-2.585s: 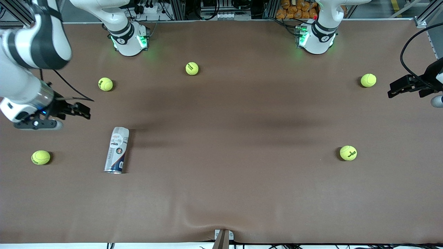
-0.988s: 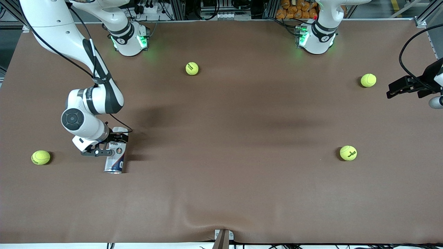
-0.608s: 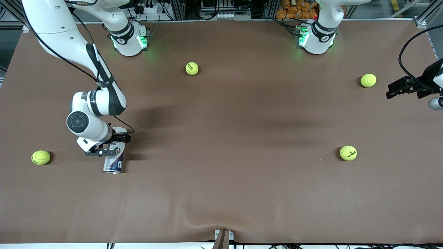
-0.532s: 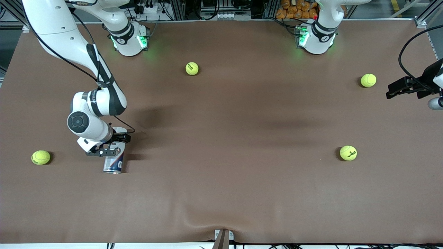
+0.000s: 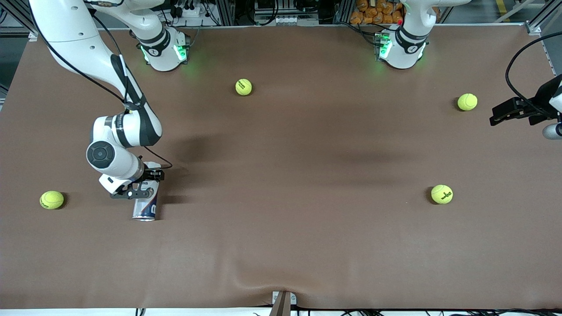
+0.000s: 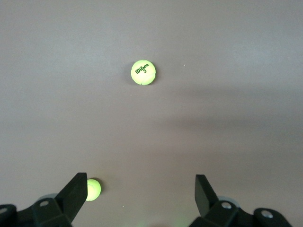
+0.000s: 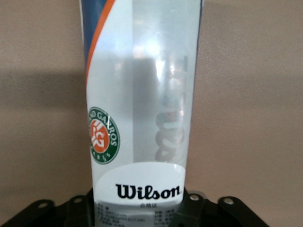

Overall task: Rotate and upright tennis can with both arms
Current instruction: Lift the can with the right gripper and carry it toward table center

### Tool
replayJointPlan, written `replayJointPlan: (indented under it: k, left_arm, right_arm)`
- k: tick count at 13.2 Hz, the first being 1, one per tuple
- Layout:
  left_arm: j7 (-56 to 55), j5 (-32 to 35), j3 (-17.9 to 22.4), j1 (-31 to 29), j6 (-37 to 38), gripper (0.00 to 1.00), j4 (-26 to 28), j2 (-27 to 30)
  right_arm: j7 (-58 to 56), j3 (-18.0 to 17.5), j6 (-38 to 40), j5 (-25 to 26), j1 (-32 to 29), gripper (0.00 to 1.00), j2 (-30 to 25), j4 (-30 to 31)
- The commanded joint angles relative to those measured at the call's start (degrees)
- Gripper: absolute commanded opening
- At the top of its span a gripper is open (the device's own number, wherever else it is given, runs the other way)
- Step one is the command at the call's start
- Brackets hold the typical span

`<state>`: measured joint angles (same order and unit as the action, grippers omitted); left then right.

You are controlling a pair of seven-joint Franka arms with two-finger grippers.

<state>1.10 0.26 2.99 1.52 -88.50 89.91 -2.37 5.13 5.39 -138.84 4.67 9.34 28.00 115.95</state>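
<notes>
Tennis can [image 5: 145,205] lies flat, lower left of frame; right gripper [image 5: 147,181] clamped round its upper end. Uprighting undone. Left gripper [image 6: 141,195] waits wide, right edge.

The front view looked down from high across the table [image 5: 307,245], facing both arm bases along its top edge, and took in the whole surface. The left wrist view looked down from well above the table's left-arm end, its gripper [image 6: 141,198] at the frame's edge; the ball [image 6: 143,72] there also showed in the front view [image 5: 441,194]. The right wrist view sat very close against the can [image 7: 142,109], which the front view showed small [image 5: 145,207].
</notes>
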Motion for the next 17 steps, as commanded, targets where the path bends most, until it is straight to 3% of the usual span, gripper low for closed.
replayJointPlan:
  k: [1,4,7,13,17]
  left_arm:
    - [1.1,0.4,-0.3,-0.4,0.7,1.00,-0.7,-0.2]
    - [1.2,0.4,-0.3,-0.4,0.7,1.00,-0.7,-0.2]
    - [1.2,0.4,-0.3,-0.4,0.7,1.00,-0.6,-0.2]
    - [1.2,0.3,-0.2,-0.5,0.7,1.00,-0.6,-0.2]
    - [1.2,-0.2,-0.2,-0.6,0.6,1.00,-0.6,-0.3]
  right_arm:
    - [-2.0,-0.1,-0.3,0.7,0.2,0.28,0.0,-0.5]
    - [-5.1,-0.2,-0.3,0.7,0.5,0.32,-1.4,-1.5]
    - [-8.6,-0.2,-0.3,0.7,4.9,0.32,-1.0,-4.8]
    - [-12.8,-0.1,-0.5,1.4,21.1,0.32,1.7,-12.1]
    - [-19.4,-0.2,-1.1,7.4,28.9,0.33,4.3,-15.5]
